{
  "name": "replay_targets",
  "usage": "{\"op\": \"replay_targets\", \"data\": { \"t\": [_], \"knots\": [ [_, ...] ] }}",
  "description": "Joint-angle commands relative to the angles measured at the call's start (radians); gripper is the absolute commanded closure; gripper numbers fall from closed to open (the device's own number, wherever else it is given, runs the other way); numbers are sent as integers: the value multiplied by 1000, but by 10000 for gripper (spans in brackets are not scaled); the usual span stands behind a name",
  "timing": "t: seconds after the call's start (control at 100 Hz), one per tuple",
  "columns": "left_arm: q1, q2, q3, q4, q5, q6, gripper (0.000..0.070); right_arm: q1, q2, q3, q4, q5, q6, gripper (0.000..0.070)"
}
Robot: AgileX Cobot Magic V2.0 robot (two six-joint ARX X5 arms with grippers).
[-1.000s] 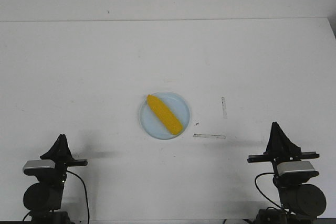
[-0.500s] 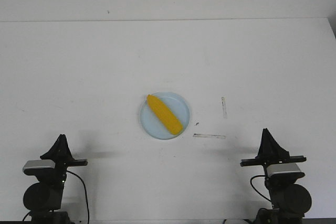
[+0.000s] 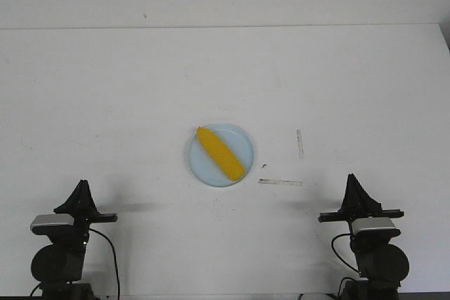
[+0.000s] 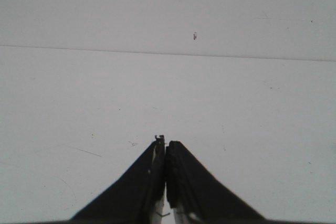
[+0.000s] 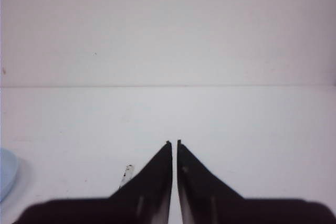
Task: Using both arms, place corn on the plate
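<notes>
The yellow-orange corn lies diagonally on the pale blue plate at the middle of the white table. My left gripper is shut and empty at the near left, far from the plate; in the left wrist view its fingers meet over bare table. My right gripper is shut and empty at the near right; in the right wrist view only a hairline shows between its fingers. An edge of the plate shows in that view; the corn does not.
Two strips of clear tape lie on the table right of the plate. One strip also shows in the right wrist view. The table's far edge meets a white wall.
The right arm has come down. The left arm, the corn and the plate have not moved.
</notes>
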Motion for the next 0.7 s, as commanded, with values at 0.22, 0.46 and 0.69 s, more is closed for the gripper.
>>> {"op": "replay_targets", "data": {
  "t": [0.22, 0.46, 0.69],
  "knots": [
    [1, -1, -21, 13, 5, -2, 699, 2, 0, -1, -6, 4, 10, 685],
    [1, -1, -21, 13, 5, -2, 699, 2, 0, -1, -1, -3, 10, 685],
    [1, -1, -21, 13, 5, -2, 699, 2, 0, -1, -1, -3, 10, 685]
  ]
}}
